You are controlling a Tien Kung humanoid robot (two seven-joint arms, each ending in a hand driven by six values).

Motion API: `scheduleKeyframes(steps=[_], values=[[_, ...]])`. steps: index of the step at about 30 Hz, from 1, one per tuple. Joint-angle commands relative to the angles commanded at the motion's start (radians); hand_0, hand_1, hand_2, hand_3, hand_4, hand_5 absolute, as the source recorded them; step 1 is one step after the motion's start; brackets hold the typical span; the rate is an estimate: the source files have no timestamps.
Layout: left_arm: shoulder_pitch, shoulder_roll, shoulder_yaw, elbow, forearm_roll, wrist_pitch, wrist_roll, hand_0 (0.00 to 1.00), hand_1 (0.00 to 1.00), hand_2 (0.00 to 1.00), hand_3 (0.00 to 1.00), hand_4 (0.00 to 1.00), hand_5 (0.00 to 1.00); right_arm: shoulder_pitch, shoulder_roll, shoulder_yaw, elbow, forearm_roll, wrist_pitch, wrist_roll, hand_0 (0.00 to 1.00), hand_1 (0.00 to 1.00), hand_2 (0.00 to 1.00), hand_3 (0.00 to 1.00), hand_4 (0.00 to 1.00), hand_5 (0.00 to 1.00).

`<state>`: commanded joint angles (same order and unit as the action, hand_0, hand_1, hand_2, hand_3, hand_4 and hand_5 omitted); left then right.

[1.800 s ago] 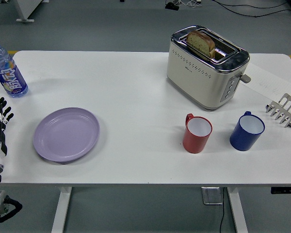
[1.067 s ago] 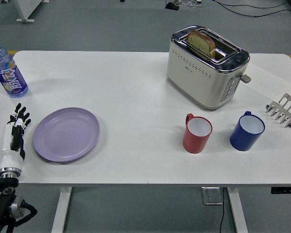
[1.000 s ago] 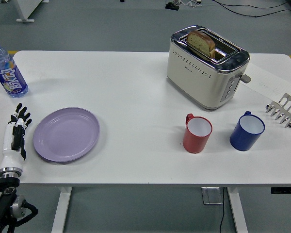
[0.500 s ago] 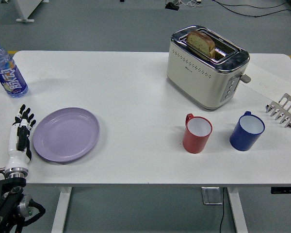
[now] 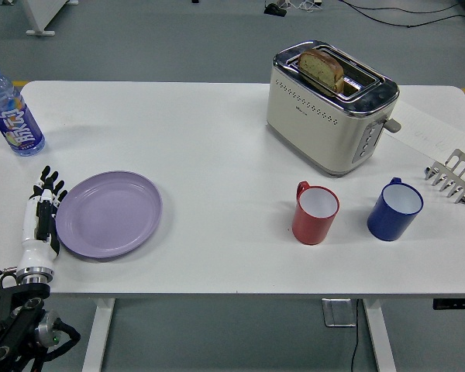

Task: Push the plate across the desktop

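A lilac plate [image 5: 110,214] lies flat on the left part of the white table [image 5: 217,147]. My left hand [image 5: 43,209] stands edge-on against the plate's left rim, fingers straight and pointing away from me, holding nothing. Its white wrist and black forearm come up from the lower left corner. My right arm is out of the picture.
A blue-labelled water bottle [image 5: 11,113] stands at the back left. A cream toaster [image 5: 329,108] with bread in it sits at the back right. A red mug [image 5: 315,212], a blue mug [image 5: 394,209] and a metal rack [image 5: 453,177] stand to the right.
My left hand has slid rightward from the table's left edge up to the plate's rim. The plate has shifted a little to the right in the last half second.
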<state>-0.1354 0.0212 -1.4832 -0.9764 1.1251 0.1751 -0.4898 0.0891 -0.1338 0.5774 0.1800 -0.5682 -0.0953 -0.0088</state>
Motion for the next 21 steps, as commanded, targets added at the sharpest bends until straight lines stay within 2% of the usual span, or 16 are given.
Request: scheduleKeyframes(steps=[12, 21], values=[[-0.012, -0.013, 0.023, 0.0, -0.023, -0.009, 0.002, 0.896, 0.945, 0.998, 0.998, 0.5, 0.998, 0.004, 0.0, -0.011, 0.0, 0.01, 0.0, 0.003, 0.657, 0.646, 0.725, 0.682, 0.279, 0.284], [-0.02, -0.016, 0.067, -0.006, -0.061, -0.009, -0.002, 0.894, 0.943, 0.998, 0.998, 0.5, 0.998, 0.007, -0.002, -0.011, 0.0, 0.007, 0.001, 0.004, 0.656, 0.645, 0.724, 0.682, 0.279, 0.285]])
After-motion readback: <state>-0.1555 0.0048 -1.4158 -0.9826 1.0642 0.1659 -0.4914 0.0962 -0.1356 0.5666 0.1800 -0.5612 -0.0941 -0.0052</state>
